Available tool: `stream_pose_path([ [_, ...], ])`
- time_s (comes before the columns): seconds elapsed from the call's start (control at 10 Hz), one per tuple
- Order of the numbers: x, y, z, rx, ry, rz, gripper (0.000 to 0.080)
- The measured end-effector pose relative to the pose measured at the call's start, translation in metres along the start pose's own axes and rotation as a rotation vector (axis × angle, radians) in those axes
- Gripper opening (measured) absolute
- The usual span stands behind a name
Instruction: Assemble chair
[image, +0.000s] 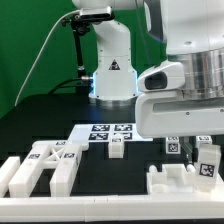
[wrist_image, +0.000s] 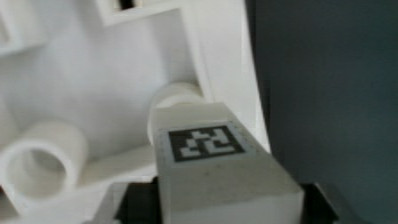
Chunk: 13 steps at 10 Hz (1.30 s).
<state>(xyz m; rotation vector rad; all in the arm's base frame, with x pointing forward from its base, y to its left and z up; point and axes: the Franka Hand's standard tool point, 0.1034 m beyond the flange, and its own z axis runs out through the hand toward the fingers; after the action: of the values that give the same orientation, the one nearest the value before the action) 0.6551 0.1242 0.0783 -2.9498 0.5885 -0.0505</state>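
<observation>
A black table (image: 40, 115) spreads out under a green backdrop (image: 30, 40). The marker board (image: 108, 131) lies flat near the table's middle, its square tags facing up. A dark upright post (image: 80, 55) stands at the back, in front of the backdrop.

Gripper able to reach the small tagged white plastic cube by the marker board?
Probably yes: the small white cube stands alone on the black table, uncovered; the gripper is down among white parts at the exterior view's right.

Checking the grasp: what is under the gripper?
A glossy white tagged block over a white plastic panel with a round hole; what's beneath the block is hidden.
</observation>
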Motion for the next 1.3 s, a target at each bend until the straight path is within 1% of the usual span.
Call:
stream_pose_path([
  [0.1,0.001,0.000,0.000,0.002,0.004,0.121,0.0310],
  [0.3,-0.002,0.000,0.002,0.006,0.011,0.484,0.0310],
  [0.4,-0.004,-0.002,0.003,0.026,-0.008,0.688,0.0310],
  [0.5,-0.003,0.000,0.003,0.059,-0.027,0.843,0.0308],
  [0.6,-0.003,0.000,0.003,0.074,-0.035,0.913,0.0308],
  [0.8,-0.004,-0.001,0.004,0.073,-0.036,0.875,0.0309],
  [0.9,-0.003,0.001,0.004,0.067,-0.027,0.786,0.0309],
  [1.0,0.000,0.006,0.004,0.060,-0.011,0.531,0.0474],
  [1.1,0.004,0.010,0.002,0.062,0.000,0.301,0.0609],
  [1.2,0.004,0.009,0.001,0.043,0.005,0.095,0.0637],
  [1.3,0.001,0.004,0.000,0.021,0.014,-0.049,0.0637],
])
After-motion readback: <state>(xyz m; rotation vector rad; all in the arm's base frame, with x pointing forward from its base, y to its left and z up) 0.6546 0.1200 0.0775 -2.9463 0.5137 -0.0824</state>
